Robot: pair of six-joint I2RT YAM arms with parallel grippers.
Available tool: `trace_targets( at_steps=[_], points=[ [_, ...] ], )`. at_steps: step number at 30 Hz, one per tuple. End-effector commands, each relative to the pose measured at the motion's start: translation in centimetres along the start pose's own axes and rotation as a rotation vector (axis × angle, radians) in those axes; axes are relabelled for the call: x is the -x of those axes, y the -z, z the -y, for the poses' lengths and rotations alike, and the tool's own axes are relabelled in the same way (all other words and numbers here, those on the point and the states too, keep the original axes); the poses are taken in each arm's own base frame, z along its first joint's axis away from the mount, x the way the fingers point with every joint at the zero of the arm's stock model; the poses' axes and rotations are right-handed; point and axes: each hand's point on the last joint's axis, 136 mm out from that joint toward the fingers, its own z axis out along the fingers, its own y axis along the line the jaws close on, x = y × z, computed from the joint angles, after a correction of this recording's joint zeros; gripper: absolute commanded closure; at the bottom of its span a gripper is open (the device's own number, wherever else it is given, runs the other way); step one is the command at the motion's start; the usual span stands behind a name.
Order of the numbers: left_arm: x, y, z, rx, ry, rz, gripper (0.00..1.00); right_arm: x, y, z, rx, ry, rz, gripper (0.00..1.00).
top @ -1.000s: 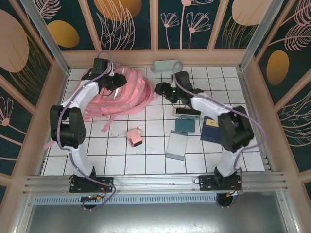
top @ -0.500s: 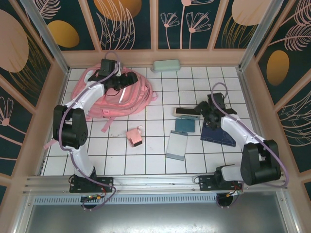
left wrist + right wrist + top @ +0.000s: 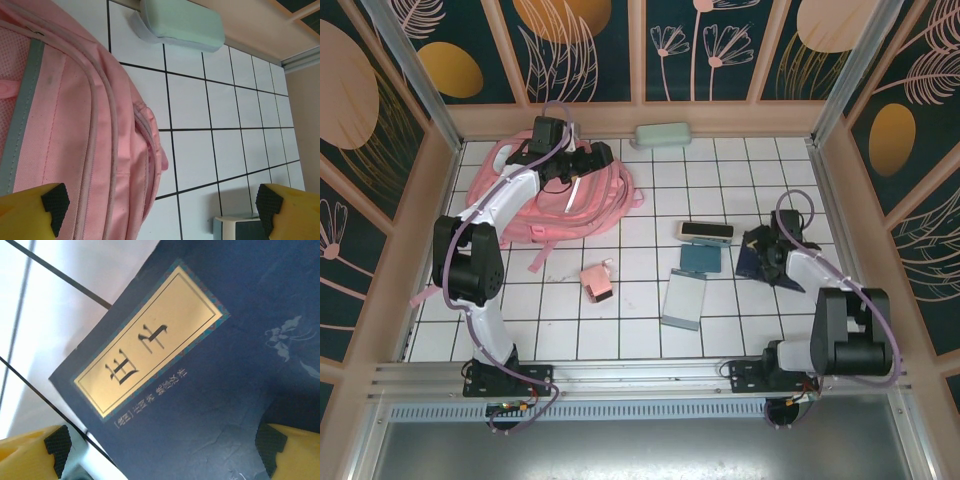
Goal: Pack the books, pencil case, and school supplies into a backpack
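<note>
The pink backpack (image 3: 535, 200) lies at the back left, and my left gripper (image 3: 597, 158) hangs open over its right edge. In the left wrist view the backpack (image 3: 75, 140) runs down the left side, and my left gripper (image 3: 161, 205) has nothing between its fingers. The mint-green pencil case (image 3: 663, 134) (image 3: 182, 22) rests by the back wall. A navy book (image 3: 750, 268) with a gold label (image 3: 150, 345) lies at the right. My right gripper (image 3: 760, 250) (image 3: 162, 442) stands open just above the book (image 3: 225, 390), one yellow finger (image 3: 30, 452) on each side.
A black-and-cream box (image 3: 707, 232) (image 3: 240, 227), a teal pad (image 3: 700, 258), a grey-blue flat box (image 3: 684, 298) and a small pink box (image 3: 597, 281) lie mid-table. Pink straps (image 3: 535, 258) trail from the backpack. Wooden walls ring the tiled table (image 3: 640, 330).
My right arm swung from beside the backpack to the right and came down over the navy book, opening wide. My left gripper opened and shifted slightly right along the backpack.
</note>
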Motion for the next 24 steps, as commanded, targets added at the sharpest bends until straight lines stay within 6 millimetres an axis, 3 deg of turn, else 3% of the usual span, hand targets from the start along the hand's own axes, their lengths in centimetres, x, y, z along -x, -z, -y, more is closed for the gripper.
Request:
trace_targets(
  at_steps=[1,8,12,15,24],
  points=[
    [-0.2,-0.4,0.2,0.0,-0.011,-0.015,0.03,1.6,-1.8,-2.5,0.076,0.085,-0.001,0.01],
    [-0.5,-0.1,-0.2,0.022,-0.02,-0.018,0.03,4.1,-5.4,-7.4,0.124,0.182,-0.046,0.01],
    [-0.6,-0.1,-0.4,0.029,-0.02,-0.023,0.03,4.0,-6.9,-10.6,0.174,0.203,-0.087,0.01],
    [-0.8,-0.2,-0.6,0.033,-0.017,-0.026,0.04,2.3,-7.7,-14.0,0.22,0.251,-0.133,0.01],
    [-1.3,-1.1,-0.2,0.0,0.016,-0.035,0.05,-5.4,-10.1,-22.7,0.325,0.339,-0.279,0.02]
  ],
)
